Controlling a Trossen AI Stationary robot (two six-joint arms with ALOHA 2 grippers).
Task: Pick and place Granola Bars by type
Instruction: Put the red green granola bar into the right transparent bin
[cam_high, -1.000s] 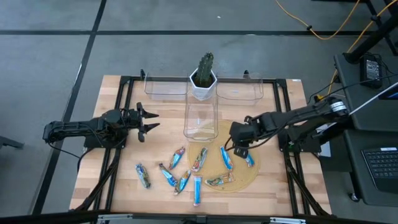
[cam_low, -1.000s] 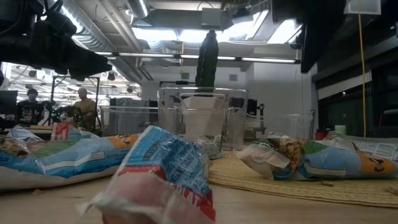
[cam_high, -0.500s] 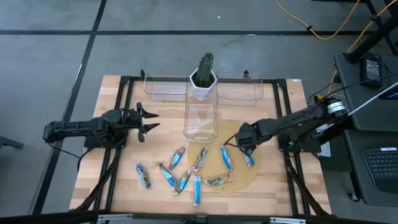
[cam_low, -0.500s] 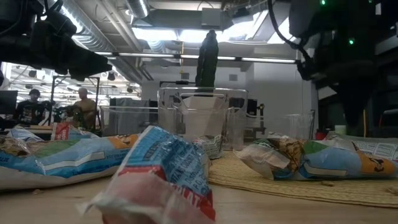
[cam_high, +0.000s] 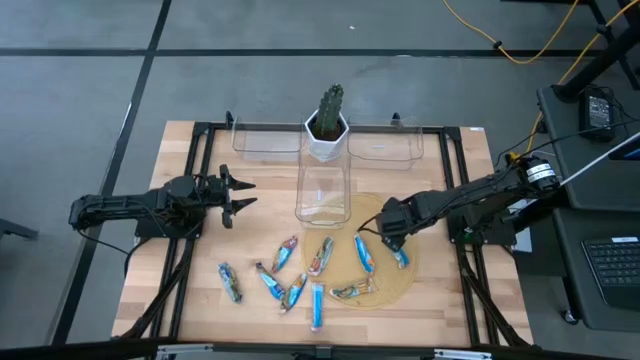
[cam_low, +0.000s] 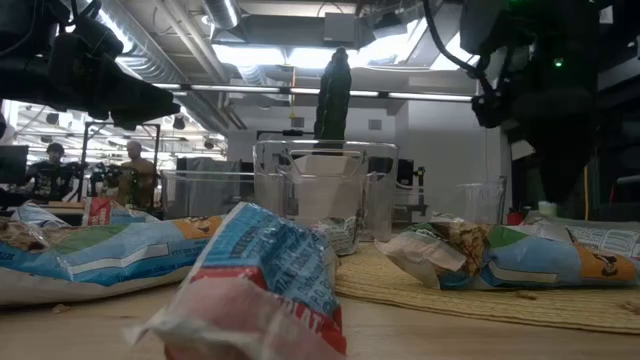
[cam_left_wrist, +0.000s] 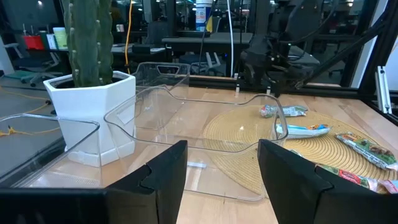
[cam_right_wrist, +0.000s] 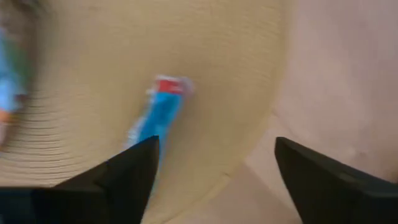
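Several granola bars lie flat on the wooden table (cam_high: 150, 290) and on a round woven mat (cam_high: 390, 287). Most are bright blue, such as one on the mat (cam_high: 363, 253); some are silvery with red marks, such as one at the mat's left edge (cam_high: 320, 255). My right gripper (cam_high: 392, 236) points down over the mat's right part, open. Its fingers stand apart above a blue bar with a red end (cam_right_wrist: 158, 115), also in the high view (cam_high: 400, 257), without touching it. My left gripper (cam_high: 240, 195) waits open at the table's left, pointing level at the clear bin.
A tall clear bin (cam_high: 322, 195) stands mid-table, just left of the right gripper. Two more clear bins (cam_high: 267, 138) (cam_high: 385, 143) and a white pot with a cactus (cam_high: 327, 130) line the far edge. People sit in the room behind (cam_low: 130, 165).
My right gripper has sunk toward the mat and shifted slightly toward the table's right edge, rolling about its own axis. It now hangs close over the blue bar at the mat's right. The bars have not moved.
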